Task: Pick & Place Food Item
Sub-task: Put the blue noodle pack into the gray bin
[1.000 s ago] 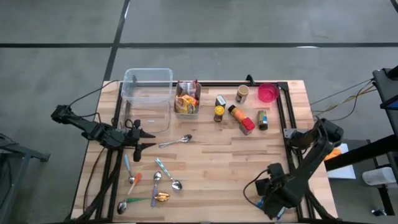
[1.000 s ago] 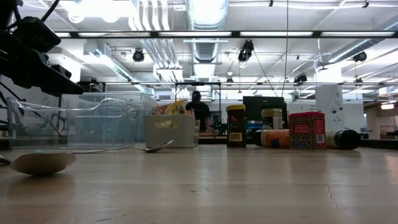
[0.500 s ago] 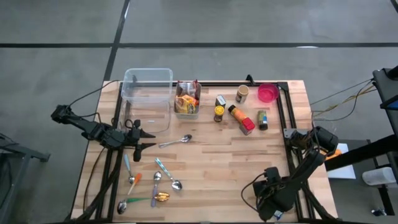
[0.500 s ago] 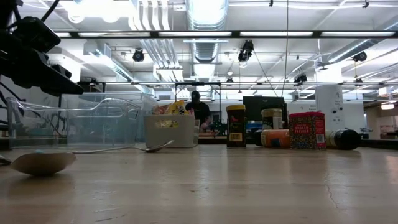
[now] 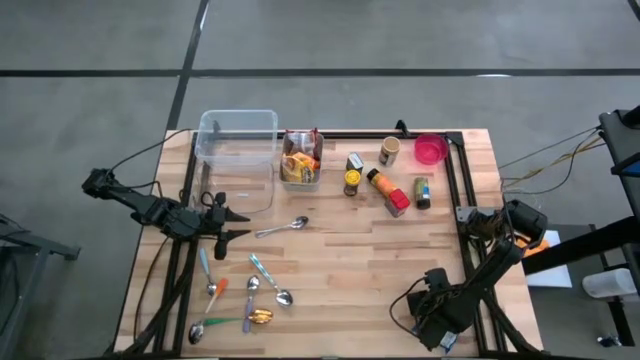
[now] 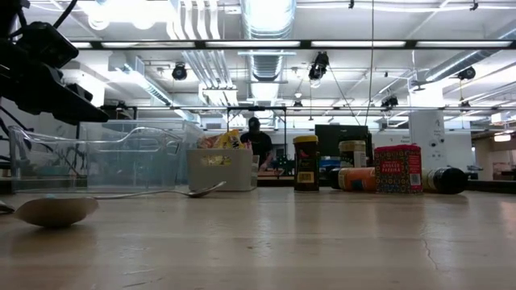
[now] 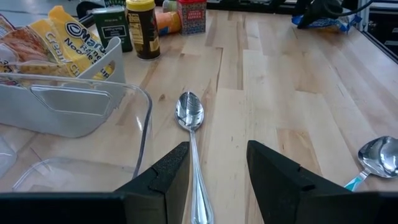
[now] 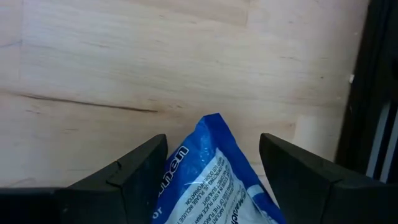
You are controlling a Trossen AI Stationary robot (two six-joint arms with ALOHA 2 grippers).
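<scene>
Right wrist view shows you the right gripper [image 8: 214, 180] with its fingers parted around a blue packet [image 8: 217, 180], low at the table's [image 5: 350, 250] near right corner. Your left gripper [image 7: 214, 180] hovers fingers parted over a spoon [image 7: 191, 124] beside the clear tub [image 5: 237, 150].

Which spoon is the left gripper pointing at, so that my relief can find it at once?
Find the clear plastic tub at the table's back left. Past its near right corner lies a plain silver spoon, alone, ahead of the left gripper. The other spoons, some with coloured handles, lie clustered nearer the front edge.
</scene>
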